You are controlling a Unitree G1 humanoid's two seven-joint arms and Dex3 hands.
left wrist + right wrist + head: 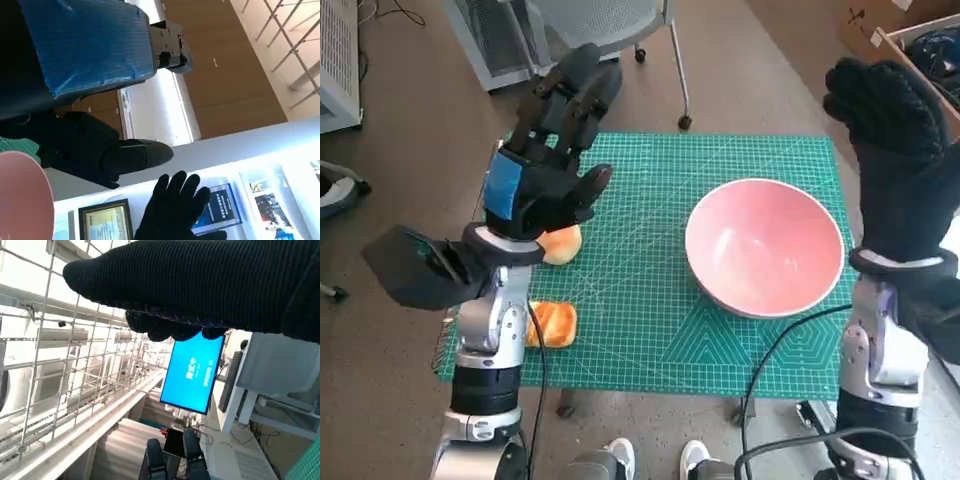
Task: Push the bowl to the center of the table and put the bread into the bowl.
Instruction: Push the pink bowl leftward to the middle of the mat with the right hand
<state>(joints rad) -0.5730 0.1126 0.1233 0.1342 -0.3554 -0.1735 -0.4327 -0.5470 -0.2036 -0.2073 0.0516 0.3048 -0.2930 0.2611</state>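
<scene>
Head view shows the pink bowl (765,247) toward the worktop's (650,330) right, two bread pieces (552,323) left; both hands, left hand (548,170) and right hand (895,150), are raised, fingers spread, empty.

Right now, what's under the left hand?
A round bread roll on the green mat pokes out beneath the left hand; most of it is covered. No contact visible. Second piece of bread lies nearer, beside the forearm.

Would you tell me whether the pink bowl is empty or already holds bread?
Empty: the bowl shows only bare pink inside, and both bread pieces lie on the mat.
</scene>
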